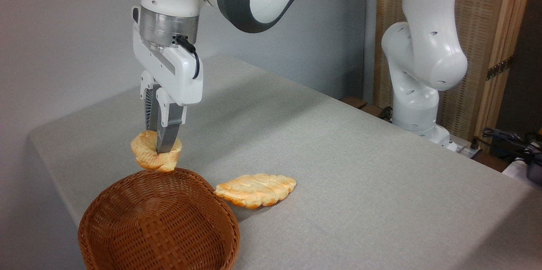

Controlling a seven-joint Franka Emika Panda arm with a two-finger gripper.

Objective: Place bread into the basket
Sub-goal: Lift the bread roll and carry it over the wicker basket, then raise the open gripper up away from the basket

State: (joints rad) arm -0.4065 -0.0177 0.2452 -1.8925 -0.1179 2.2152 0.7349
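The bread (153,158), a small golden-orange knotted bun, hangs in the air just above the far rim of the basket (106,196). My gripper (160,147) points down at a slant and is shut on the bun, its grey fingers pressing into the top. The basket is a round brown wicker bowl at the near left of the table, and nothing shows inside it.
A flat, leaf-shaped ridged pastry (256,189) lies on the grey table (360,177) just right of the basket. The arm's white base (417,92) stands at the table's far right edge, with cables (512,141) beyond it.
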